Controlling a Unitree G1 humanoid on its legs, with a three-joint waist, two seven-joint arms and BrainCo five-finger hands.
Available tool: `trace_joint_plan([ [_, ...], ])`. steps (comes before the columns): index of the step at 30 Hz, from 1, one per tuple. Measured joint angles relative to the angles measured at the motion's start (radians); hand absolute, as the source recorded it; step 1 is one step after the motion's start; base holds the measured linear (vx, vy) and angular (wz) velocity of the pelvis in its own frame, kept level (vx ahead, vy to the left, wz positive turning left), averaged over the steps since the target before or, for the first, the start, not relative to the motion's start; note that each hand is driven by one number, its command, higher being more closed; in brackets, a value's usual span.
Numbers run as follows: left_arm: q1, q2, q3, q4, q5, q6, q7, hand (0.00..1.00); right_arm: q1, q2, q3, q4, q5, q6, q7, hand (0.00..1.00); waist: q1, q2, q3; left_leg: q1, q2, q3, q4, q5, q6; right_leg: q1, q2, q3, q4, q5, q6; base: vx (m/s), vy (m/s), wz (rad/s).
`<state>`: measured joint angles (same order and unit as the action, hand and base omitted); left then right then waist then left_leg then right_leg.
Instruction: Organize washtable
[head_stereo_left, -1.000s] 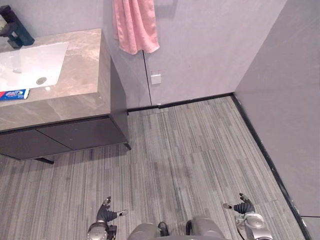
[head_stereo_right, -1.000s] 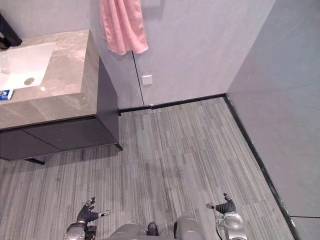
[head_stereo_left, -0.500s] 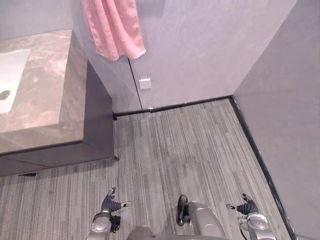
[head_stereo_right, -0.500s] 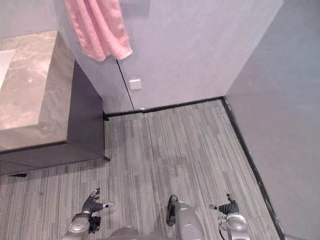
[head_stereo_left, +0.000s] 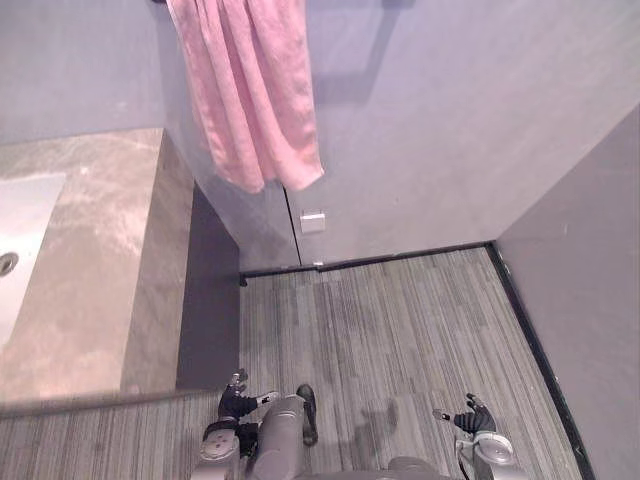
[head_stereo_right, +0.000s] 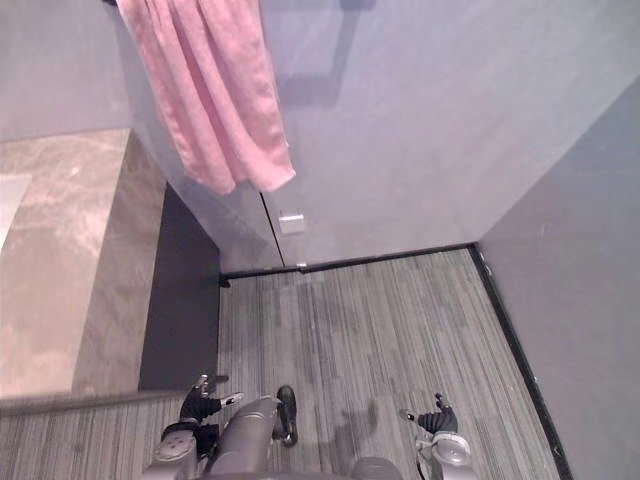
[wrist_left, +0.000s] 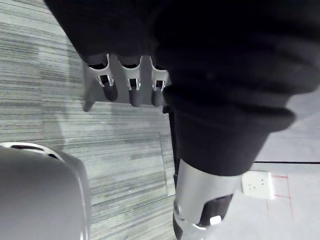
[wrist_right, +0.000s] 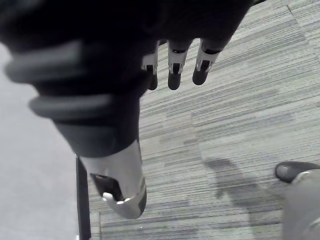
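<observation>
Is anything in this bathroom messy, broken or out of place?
Nothing stands out. The pink towel hangs neatly on the wall beside the stone washtable. The wall socket sits flat and whole. The left hand and right hand hang low over the floor, open and holding nothing.

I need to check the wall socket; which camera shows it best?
The left wrist view: the wall socket is closest there, its holes visible. Both eye views show it small, just below the pink towel.
</observation>
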<state>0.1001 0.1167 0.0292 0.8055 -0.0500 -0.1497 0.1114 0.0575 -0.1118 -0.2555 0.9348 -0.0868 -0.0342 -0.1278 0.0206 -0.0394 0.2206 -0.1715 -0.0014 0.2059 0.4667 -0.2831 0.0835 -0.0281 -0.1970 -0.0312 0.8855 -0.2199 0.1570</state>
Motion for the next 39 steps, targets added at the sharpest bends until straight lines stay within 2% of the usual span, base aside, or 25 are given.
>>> trace_joint_plan([
  [2,-0.004,0.016,0.0,0.0,0.001,0.006,0.001,0.0,-0.007,0.009,0.007,0.002,-0.003,0.0,0.0,0.0,-0.007,0.002,0.001,0.105,-0.006,-0.012,-0.043,-0.016,0.01,-0.096,0.005,-0.008,0.15,-0.021,-0.035,0.59,0.122,0.19],
  [4,-0.008,0.026,0.001,0.0,0.001,0.009,0.003,0.0,-0.009,0.01,0.031,0.002,-0.004,-0.001,0.001,0.0,-0.008,0.003,0.001,0.181,0.0,-0.025,-0.097,-0.016,0.01,-0.15,0.021,-0.041,0.131,-0.042,-0.069,0.36,0.02,0.16],
  [6,-0.014,0.028,0.003,0.0,0.001,0.009,0.002,0.0,-0.007,0.014,0.031,0.003,-0.005,-0.001,0.0,0.0,-0.012,0.015,0.008,0.264,0.016,-0.053,-0.156,-0.015,0.01,-0.21,0.061,-0.079,0.002,-0.072,-0.089,0.44,-0.066,0.37],
  [8,-0.024,0.022,0.003,0.004,0.002,0.009,0.002,0.0,-0.004,0.014,0.031,0.003,-0.005,-0.001,0.0,0.0,-0.019,0.015,0.008,0.31,0.036,-0.076,-0.176,-0.016,0.008,-0.252,0.095,-0.105,-0.175,-0.067,-0.092,0.47,-0.124,0.51],
  [9,-0.015,0.027,0.004,0.013,0.003,0.009,0.001,0.0,0.003,0.017,0.031,0.002,-0.005,-0.001,0.0,0.0,-0.025,0.009,0.004,0.328,0.036,-0.101,-0.182,-0.019,-0.025,-0.254,0.123,-0.098,-0.342,-0.009,-0.103,0.52,-0.184,0.74],
  [10,-0.008,0.03,0.004,0.013,0.003,0.008,0.0,0.0,0.031,0.021,0.029,0.005,-0.005,-0.002,0.0,0.0,-0.032,-0.025,-0.014,0.345,0.02,-0.132,-0.183,-0.043,-0.073,-0.257,0.123,-0.075,-0.467,0.171,-0.154,0.44,-0.159,0.77],
  [11,-0.012,0.01,0.005,0.038,0.004,0.011,0.0,0.0,0.033,0.012,0.023,0.016,-0.005,-0.001,0.0,0.0,-0.033,-0.006,-0.015,0.361,0.038,-0.155,-0.185,-0.061,-0.1,-0.251,0.126,-0.094,-0.428,0.139,-0.158,0.52,-0.188,0.68],
  [12,-0.006,-0.014,0.005,0.052,0.004,0.012,-0.002,0.0,0.034,0.009,0.015,0.024,-0.005,0.001,-0.001,0.0,-0.033,0.021,-0.033,0.358,0.074,-0.171,-0.184,-0.047,-0.126,-0.241,0.139,-0.122,-0.422,0.115,-0.17,0.43,-0.173,0.5],
  [13,-0.005,-0.03,0.008,0.051,0.004,0.013,-0.002,0.0,0.037,0.012,0.016,0.017,-0.005,0.0,-0.001,0.0,-0.034,0.029,-0.034,0.351,0.089,-0.176,-0.156,-0.03,-0.155,-0.219,0.142,-0.145,-0.447,0.093,-0.177,0.41,-0.19,0.41],
  [14,-0.01,-0.04,0.009,0.051,0.004,0.013,-0.002,0.0,0.037,0.015,0.016,0.011,-0.004,0.0,0.0,0.0,-0.035,0.038,-0.033,0.333,0.096,-0.177,-0.118,-0.027,-0.16,-0.206,0.148,-0.159,-0.46,0.09,-0.181,0.39,-0.207,0.51],
  [15,-0.016,-0.06,0.016,0.049,0.004,0.014,-0.004,0.0,0.043,0.029,0.017,0.0,-0.003,0.0,-0.001,0.0,-0.036,0.052,-0.033,0.263,0.122,-0.17,0.035,-0.005,-0.198,-0.156,0.162,-0.189,-0.507,0.083,-0.19,0.35,-0.188,0.51],
  [16,-0.018,-0.072,0.021,0.045,0.003,0.014,-0.003,0.0,0.054,0.028,0.02,-0.019,-0.001,0.0,-0.001,0.0,-0.032,0.054,-0.03,0.199,0.15,-0.155,0.189,0.039,-0.236,-0.1,0.172,-0.197,-0.551,0.079,-0.195,0.33,-0.161,0.45],
  [17,-0.016,-0.075,0.02,0.041,0.003,0.014,-0.004,0.0,0.057,0.029,0.021,-0.028,0.001,-0.001,-0.002,0.0,-0.026,0.053,-0.029,0.169,0.177,-0.141,0.269,0.042,-0.232,-0.067,0.18,-0.199,-0.579,0.077,-0.199,0.31,-0.111,0.2],
  [18,-0.008,-0.078,0.02,0.038,0.002,0.014,-0.004,0.0,0.057,0.042,0.019,-0.044,0.007,-0.002,-0.004,0.0,-0.016,0.052,-0.027,0.132,0.219,-0.082,0.35,0.015,-0.2,0.002,0.188,-0.205,-0.616,0.076,-0.201,0.27,-0.061,0.02],
  [19,-0.007,-0.083,0.02,0.037,0.002,0.014,-0.004,0.0,0.057,0.043,0.016,-0.057,0.009,-0.004,-0.005,0.0,-0.007,0.042,-0.025,0.105,0.23,-0.051,0.343,0.0,-0.174,0.033,0.187,-0.201,-0.64,0.076,-0.201,0.25,-0.049,-0.05],
  [20,-0.007,-0.086,0.02,0.033,0.002,0.014,-0.004,0.0,0.055,0.042,0.015,-0.059,0.011,-0.007,-0.004,0.0,-0.005,0.038,-0.024,0.089,0.228,-0.044,0.317,-0.005,-0.166,0.045,0.185,-0.197,-0.651,0.076,-0.201,0.21,-0.007,-0.18],
  [21,-0.006,-0.085,0.02,0.024,0.002,0.012,-0.003,0.0,0.039,0.042,0.016,-0.056,0.013,-0.008,-0.005,0.0,-0.001,0.048,-0.028,0.057,0.218,-0.046,0.212,-0.007,-0.162,0.051,0.18,-0.185,-0.661,0.076,-0.199,0.17,0.059,-0.19],
  [22,-0.006,-0.084,0.02,0.025,0.002,0.012,-0.003,0.0,0.033,0.042,0.015,-0.053,0.015,-0.008,-0.005,0.0,-0.002,0.046,-0.027,0.047,0.207,-0.061,0.156,-0.007,-0.162,0.052,0.178,-0.18,-0.662,0.077,-0.196,0.16,0.092,-0.29],
  [23,-0.005,-0.082,0.019,0.027,0.001,0.012,-0.001,0.0,0.024,0.038,0.015,-0.048,0.016,-0.008,-0.004,0.0,-0.004,0.058,-0.03,0.047,0.187,-0.1,-0.005,0.026,-0.173,0.052,0.178,-0.166,-0.661,0.074,-0.176,0.19,0.173,-0.35],
  [24,-0.001,-0.074,0.017,0.043,0.001,0.013,0.0,0.0,0.021,0.047,0.016,-0.024,0.016,-0.006,-0.004,0.0,-0.002,0.062,-0.035,0.069,0.164,-0.112,-0.076,0.079,-0.169,0.058,0.176,-0.141,-0.656,0.063,-0.149,0.13,0.128,-0.31],
  [25,0.001,-0.074,0.013,0.049,0.0,0.013,0.001,0.0,0.026,0.054,0.017,-0.018,0.016,-0.005,-0.003,0.0,-0.003,0.053,-0.04,0.08,0.152,-0.108,-0.095,0.082,-0.166,0.059,0.167,-0.133,-0.657,0.061,-0.145,0.17,0.162,-0.18],
  [26,0.002,-0.056,0.011,0.052,0.0,0.014,0.001,0.0,0.039,0.066,0.017,-0.012,0.015,-0.003,-0.003,0.0,-0.003,0.034,-0.043,0.097,0.124,-0.099,-0.119,0.083,-0.163,0.057,0.139,-0.129,-0.653,0.048,-0.124,0.1,0.09,0.01],
  [29,0.001,-0.046,0.01,0.06,0.001,0.013,0.001,0.0,0.048,0.064,0.015,-0.007,0.0,-0.002,-0.004,0.0,-0.003,0.021,-0.05,0.108,0.093,-0.087,-0.142,0.086,-0.154,0.056,0.108,-0.123,-0.646,0.037,-0.106,0.14,0.121,0.0],
  [39,-0.001,-0.027,0.006,0.091,0.001,0.013,0.003,0.0,0.038,0.053,0.018,0.04,-0.006,-0.002,-0.004,0.0,-0.005,0.022,-0.054,0.2,0.069,-0.072,-0.257,0.12,-0.141,0.112,0.106,-0.106,-0.707,0.046,-0.101,0.05,0.007,-0.06],
])
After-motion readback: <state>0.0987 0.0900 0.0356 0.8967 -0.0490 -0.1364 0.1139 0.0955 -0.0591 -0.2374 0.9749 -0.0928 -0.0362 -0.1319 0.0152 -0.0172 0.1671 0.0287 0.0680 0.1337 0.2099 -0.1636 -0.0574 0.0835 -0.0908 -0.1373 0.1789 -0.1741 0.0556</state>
